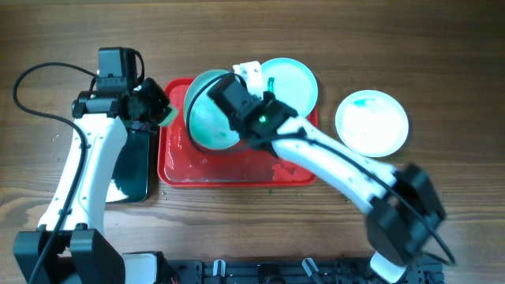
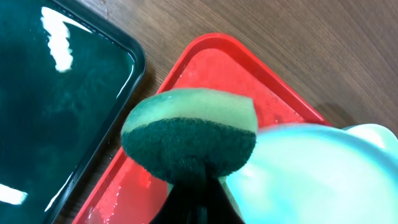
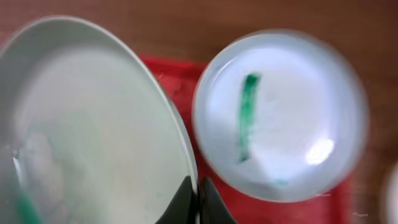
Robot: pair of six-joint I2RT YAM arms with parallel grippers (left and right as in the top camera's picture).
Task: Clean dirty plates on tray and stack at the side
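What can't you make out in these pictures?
- Whether the sponge touches the held plate: in the left wrist view the sponge overlaps its rim.
- The held plate's right side: overhead, the right arm covers it.
- The tray floor under that plate: overhead, the plate hides it.
- Faint smears on the back plate: the right wrist view is blurred.

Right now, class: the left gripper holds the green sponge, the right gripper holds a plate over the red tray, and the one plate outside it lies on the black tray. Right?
No: the overhead view shows that plate on the wooden table, right of the red tray, not on the black tray.
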